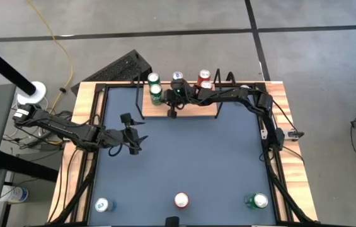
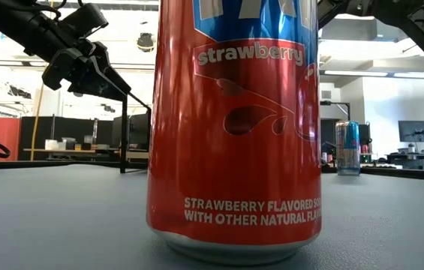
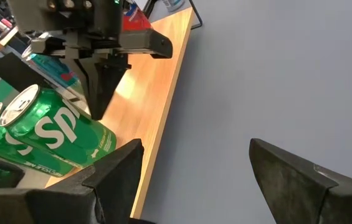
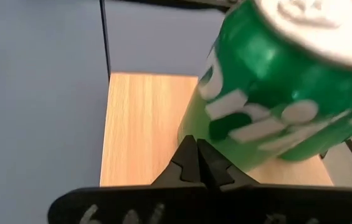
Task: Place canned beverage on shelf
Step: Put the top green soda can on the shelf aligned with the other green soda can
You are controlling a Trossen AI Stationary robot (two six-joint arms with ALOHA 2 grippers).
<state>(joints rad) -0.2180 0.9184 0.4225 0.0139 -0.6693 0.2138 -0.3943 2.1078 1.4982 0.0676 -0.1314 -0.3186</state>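
Green cans (image 1: 155, 87) on wooden shelf (image 1: 193, 111)

shelf (image 1: 196, 111): light matt wood | cans (image 1: 155, 93): glossy metal | table (image 1: 196, 157): matt grey

This looks like a robotics lab: a concrete floor (image 1: 165, 31) with a yellow cable (image 1: 61, 47), ceiling strip lights (image 2: 350, 73), and black monitors (image 2: 413, 131) behind the desk (image 1: 184, 157).
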